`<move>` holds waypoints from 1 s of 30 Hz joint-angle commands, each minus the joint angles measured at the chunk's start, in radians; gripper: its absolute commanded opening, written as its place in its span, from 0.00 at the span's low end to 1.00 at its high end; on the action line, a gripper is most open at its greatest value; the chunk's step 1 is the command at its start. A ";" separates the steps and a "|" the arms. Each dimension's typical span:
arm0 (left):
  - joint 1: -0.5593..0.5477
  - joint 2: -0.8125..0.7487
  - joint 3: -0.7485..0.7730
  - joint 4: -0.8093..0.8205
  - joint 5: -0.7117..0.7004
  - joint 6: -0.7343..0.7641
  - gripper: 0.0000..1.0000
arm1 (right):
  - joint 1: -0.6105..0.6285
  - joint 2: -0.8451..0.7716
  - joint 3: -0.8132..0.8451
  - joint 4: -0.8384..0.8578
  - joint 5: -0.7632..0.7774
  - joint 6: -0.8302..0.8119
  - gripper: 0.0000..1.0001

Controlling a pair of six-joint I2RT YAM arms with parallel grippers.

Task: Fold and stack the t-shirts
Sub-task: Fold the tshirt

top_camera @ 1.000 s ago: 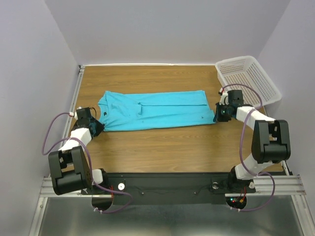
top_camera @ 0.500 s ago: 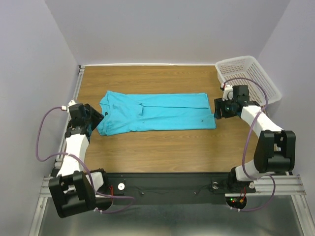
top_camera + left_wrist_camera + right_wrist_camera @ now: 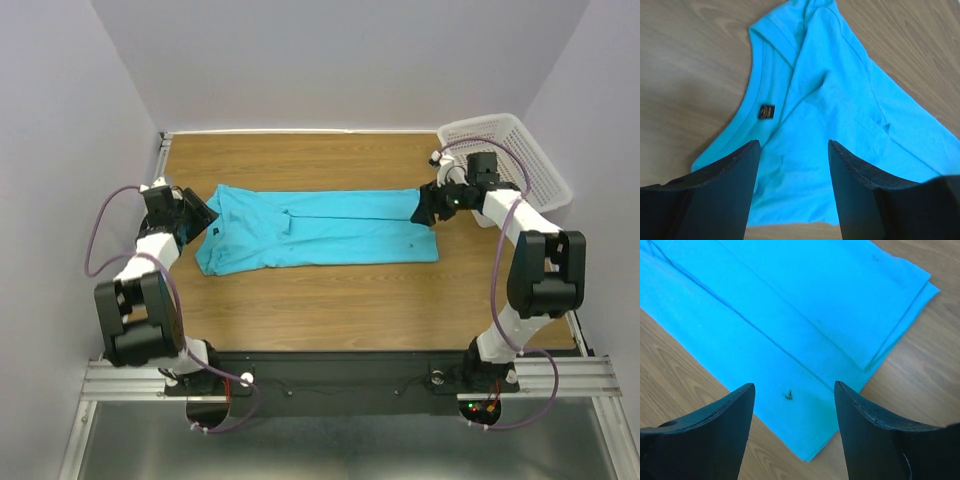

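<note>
T-shirt (image 3: 320, 228): turquoise, folded lengthwise into one long band, lying flat and stretched from the left gripper across to the right gripper.
Neck end: directly under and ahead of the left gripper; round collar uppermost, a sleeve edge turned in beside it.
Label (image 3: 766, 111): small, dark, inside the collar, just ahead of the left gripper's left finger.
Hem end: under the right gripper; layered edges stepped at the corner.
Mark (image 3: 788, 396): tiny dark speck on the fabric, between the right gripper's fingers.
Left gripper (image 3: 792, 147): jaws spread, holding nothing, poised low over the neck end.
Right gripper (image 3: 792, 387): jaws spread, holding nothing, poised over the hem corner.
Table (image 3: 330, 300): brown wood grain, bare on the near side of both grippers.
Basket (image 3: 510, 160): white, perforated, just behind the right gripper, in the far corner.
Walls (image 3: 340, 60): plain pale lilac-grey, closing three sides.
Cables (image 3: 100, 250): purple, looping off each arm.
</note>
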 commanded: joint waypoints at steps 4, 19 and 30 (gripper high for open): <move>0.001 0.271 0.243 0.077 0.098 0.089 0.65 | -0.007 0.166 0.197 0.021 -0.086 0.043 0.70; -0.027 0.584 0.553 -0.039 0.082 0.181 0.59 | -0.005 0.199 0.223 0.022 -0.041 0.085 0.70; -0.056 0.664 0.685 -0.098 0.070 0.155 0.54 | -0.005 0.187 0.200 0.024 -0.061 0.086 0.70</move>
